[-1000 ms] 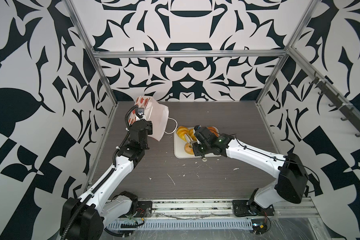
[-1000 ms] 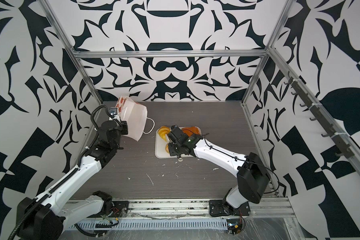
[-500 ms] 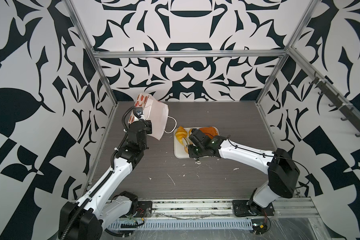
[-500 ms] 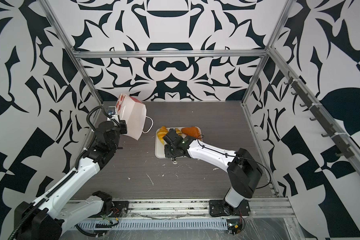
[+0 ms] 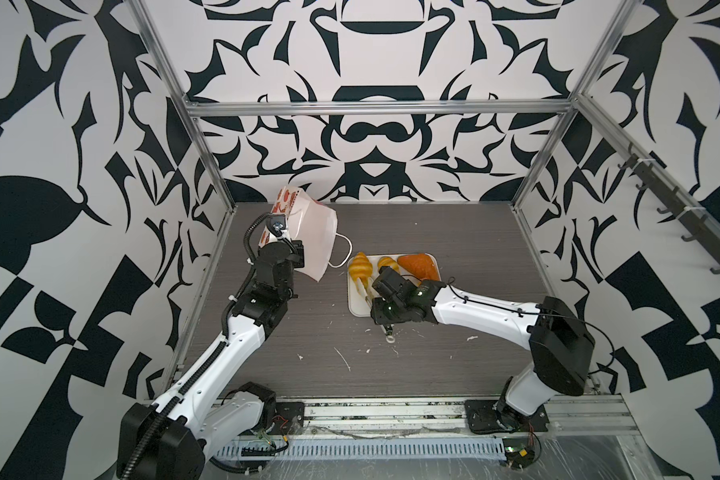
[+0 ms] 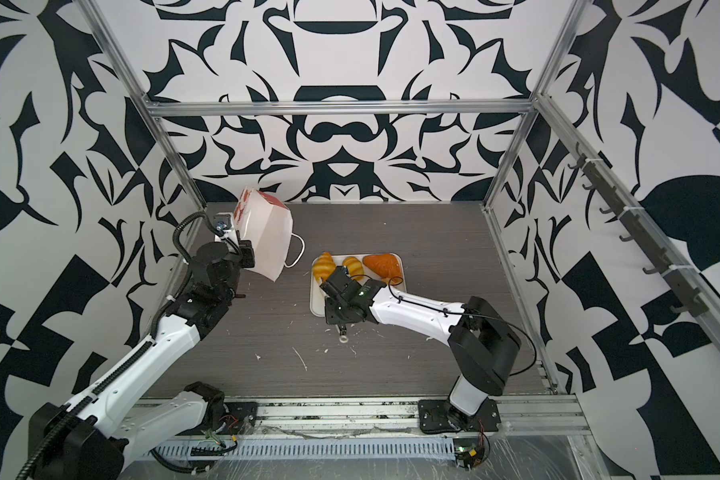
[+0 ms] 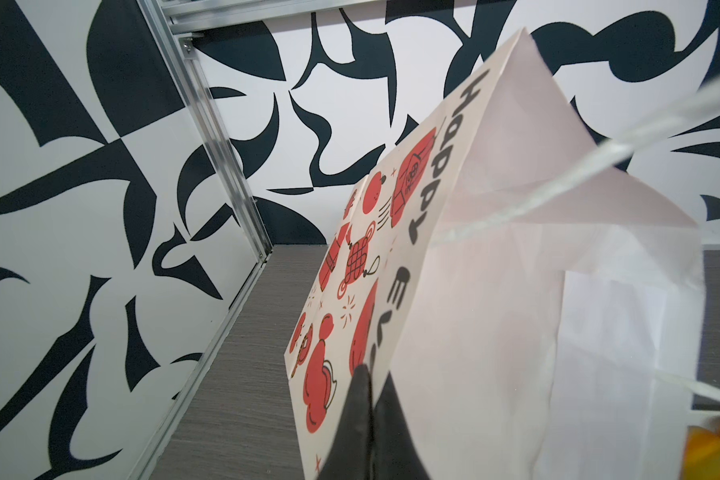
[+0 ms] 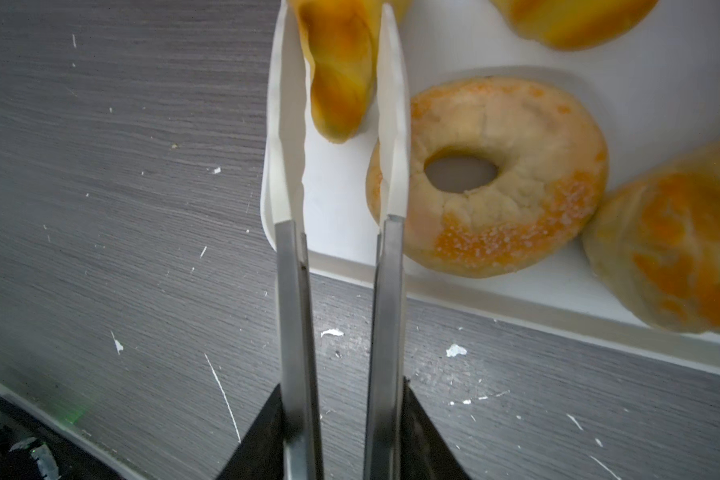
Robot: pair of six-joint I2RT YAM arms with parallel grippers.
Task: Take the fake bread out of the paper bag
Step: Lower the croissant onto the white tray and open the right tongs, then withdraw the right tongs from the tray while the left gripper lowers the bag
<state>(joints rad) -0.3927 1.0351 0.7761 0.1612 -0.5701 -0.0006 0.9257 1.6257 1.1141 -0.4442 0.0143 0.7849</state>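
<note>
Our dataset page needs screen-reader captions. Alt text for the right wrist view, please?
White-tipped metal tongs straddle one end of a yellow croissant over a white tray on a dark wood-grain table. A ring doughnut lies on the tray beside them.

Bag: matt white paper, red print; string handle. Table: matt grey wood grain. Tray: smooth white plastic. Doughnut: grainy, sugared. Croissant: smooth, slight sheen. Tongs: brushed metal, white tips.

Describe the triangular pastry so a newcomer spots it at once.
On the dark table, a white tray lies right of the lifted paper bag. The triangular pastry fills the tray's far right corner; unlike the yellow croissant beside it, it is orange-brown.
</note>
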